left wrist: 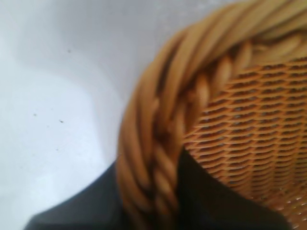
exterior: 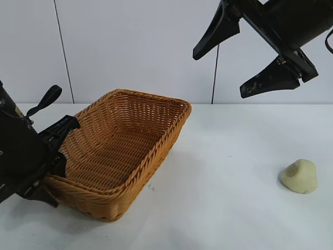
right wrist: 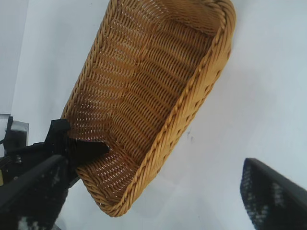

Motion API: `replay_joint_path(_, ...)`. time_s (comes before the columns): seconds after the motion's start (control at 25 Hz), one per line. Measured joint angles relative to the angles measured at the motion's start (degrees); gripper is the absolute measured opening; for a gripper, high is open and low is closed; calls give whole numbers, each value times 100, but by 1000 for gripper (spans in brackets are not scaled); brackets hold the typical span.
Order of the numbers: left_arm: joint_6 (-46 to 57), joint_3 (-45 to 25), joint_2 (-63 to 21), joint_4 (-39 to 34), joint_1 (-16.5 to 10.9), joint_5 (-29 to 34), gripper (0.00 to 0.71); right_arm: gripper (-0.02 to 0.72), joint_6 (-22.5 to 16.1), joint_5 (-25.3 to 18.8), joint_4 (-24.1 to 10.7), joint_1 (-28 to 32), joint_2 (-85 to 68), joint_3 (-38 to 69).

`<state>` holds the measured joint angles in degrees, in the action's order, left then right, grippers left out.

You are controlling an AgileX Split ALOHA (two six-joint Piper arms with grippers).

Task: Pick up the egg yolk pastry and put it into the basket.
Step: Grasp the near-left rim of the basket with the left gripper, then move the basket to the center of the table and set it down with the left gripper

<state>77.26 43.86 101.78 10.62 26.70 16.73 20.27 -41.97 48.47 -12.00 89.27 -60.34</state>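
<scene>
Our right gripper [exterior: 234, 65] hangs high in the air above the right side of the table [exterior: 229, 156], its two black fingers spread wide apart with nothing between them. Our left gripper [exterior: 54, 156] sits low at the near left end of the basket [exterior: 125, 146]; we see its dark fingers [left wrist: 201, 191] closed over the braided rim [left wrist: 158, 158], one inside the weave and one outside, so it has the basket by that end. The right wrist view shows the same grip, with a black finger [right wrist: 84, 148] reaching over the rim into the basket.

The basket rests on the table, its gripped left end still down and its far right corner pointing toward the back wall. We see nothing lying inside it.

The egg yolk pastry [exterior: 299, 176] lies on the table at the far right, well apart from the basket and down below the right gripper, touched by neither arm. It rests with its rounded dome up, throwing a small shadow on the white surface.
</scene>
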Motion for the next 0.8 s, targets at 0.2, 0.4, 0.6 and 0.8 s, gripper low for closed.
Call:
replay_joint_path(0.2,-877,274,0,257,-173,565,86,695,-5,-6,-5,0,0,0)
replay_joint_path(0.4,-2891,964,15,1007,-870,1476,85,695,-10,-11,-5,0,0,0)
replay_joint_path(0.6,-4296,1645,22,1195,-1348,2048,85,695,-10,-11,-5,0,0,0)
replay_joint_path(0.8,-5298,2200,356,1202,-1397,2714,85,695,-10,-11,-10,0,0,0)
